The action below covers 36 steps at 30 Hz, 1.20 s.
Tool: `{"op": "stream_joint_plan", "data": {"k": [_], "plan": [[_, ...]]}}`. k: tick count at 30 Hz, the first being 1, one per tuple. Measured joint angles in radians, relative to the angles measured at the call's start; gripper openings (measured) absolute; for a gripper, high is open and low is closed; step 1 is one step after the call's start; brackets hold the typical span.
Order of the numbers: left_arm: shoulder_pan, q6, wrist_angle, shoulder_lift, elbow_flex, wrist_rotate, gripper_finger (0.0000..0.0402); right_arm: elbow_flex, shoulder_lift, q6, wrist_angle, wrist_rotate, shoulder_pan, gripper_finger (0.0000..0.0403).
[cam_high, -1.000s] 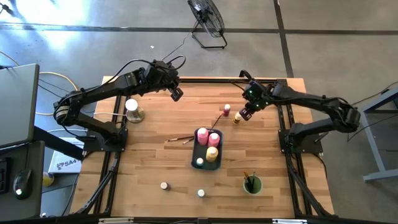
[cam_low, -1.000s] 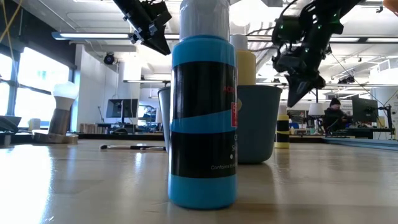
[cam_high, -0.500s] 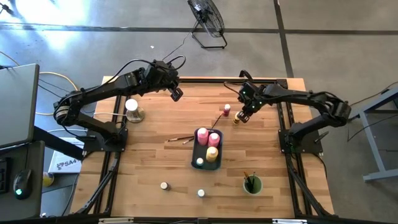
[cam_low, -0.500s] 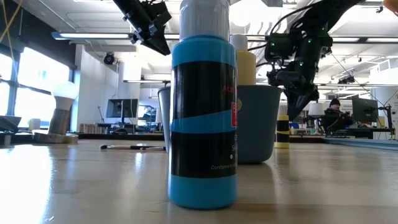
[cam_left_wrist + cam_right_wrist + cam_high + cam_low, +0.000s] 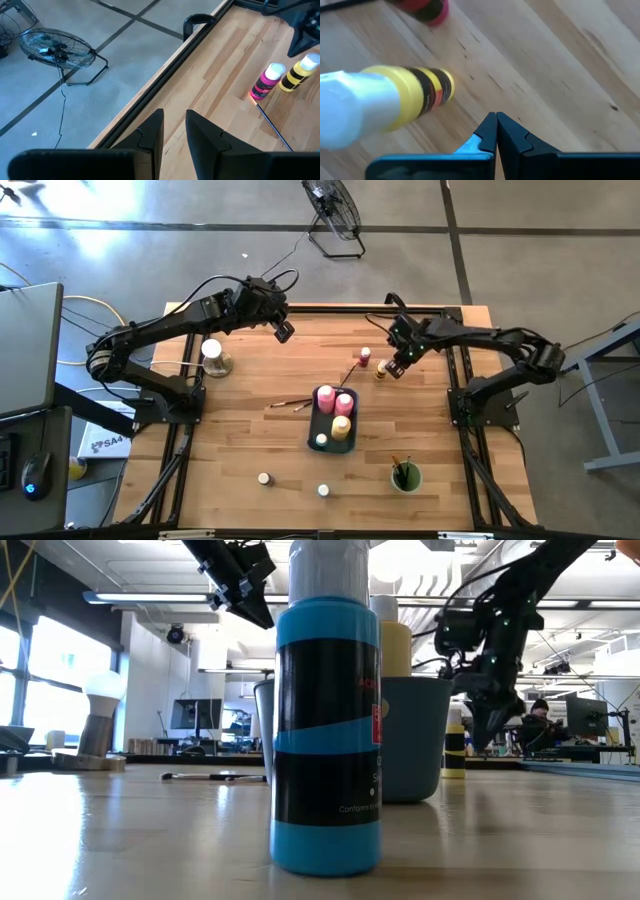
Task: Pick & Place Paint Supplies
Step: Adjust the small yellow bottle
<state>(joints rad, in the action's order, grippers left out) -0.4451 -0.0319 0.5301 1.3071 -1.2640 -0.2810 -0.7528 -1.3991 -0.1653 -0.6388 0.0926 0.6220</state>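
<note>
**Right gripper clenched beside the yellow bottle near the far edge**

The right gripper (image 5: 398, 367) hangs low over the table (image 5: 240, 430), close to its far edge and toward the right side. Its fingers (image 5: 496, 131) are pressed together with nothing between them, the tips just above the wood. A yellow bottle (image 5: 381, 369) with a black band and a white cap stands upright just beside the gripper, not touching it as far as the wrist view shows. A pink bottle (image 5: 365, 356) stands next to the yellow one, slightly nearer the far edge, and a thin paintbrush (image 5: 350, 373) lies on the wood running from it toward the table's middle.

The left gripper (image 5: 284, 331) waits in the air over the far edge, left of centre. Its fingers (image 5: 150, 132) stand a little apart and hold nothing.

In the middle of the table sits a dark tray (image 5: 318, 427) carrying two pink bottles (image 5: 325, 396) and a yellow bottle (image 5: 341, 426), plus a small white-capped jar (image 5: 321, 440). Two more paintbrushes (image 5: 290, 403) lie just left of the tray. Two small jars (image 5: 264, 478) stand apart toward the near edge. A green cup (image 5: 406, 477) with brushes in it stands near the near right corner. A white-topped object (image 5: 213, 355) stands by the left edge.
</note>
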Motion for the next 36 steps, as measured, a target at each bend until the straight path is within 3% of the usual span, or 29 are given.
{"op": "stream_joint_plan", "data": {"k": [26, 36], "plan": [[0.0, 0.0, 0.0, 0.0, 0.0, 0.0, 0.0077, 0.178, 0.0, -0.129, 0.376, 0.039, 0.0, 0.0002], [0.0, 0.0, 0.0, 0.0, 0.0, 0.0, 0.0077, 0.215, 0.0, -0.164, 0.429, 0.136, 0.0, 0.0002]]}}
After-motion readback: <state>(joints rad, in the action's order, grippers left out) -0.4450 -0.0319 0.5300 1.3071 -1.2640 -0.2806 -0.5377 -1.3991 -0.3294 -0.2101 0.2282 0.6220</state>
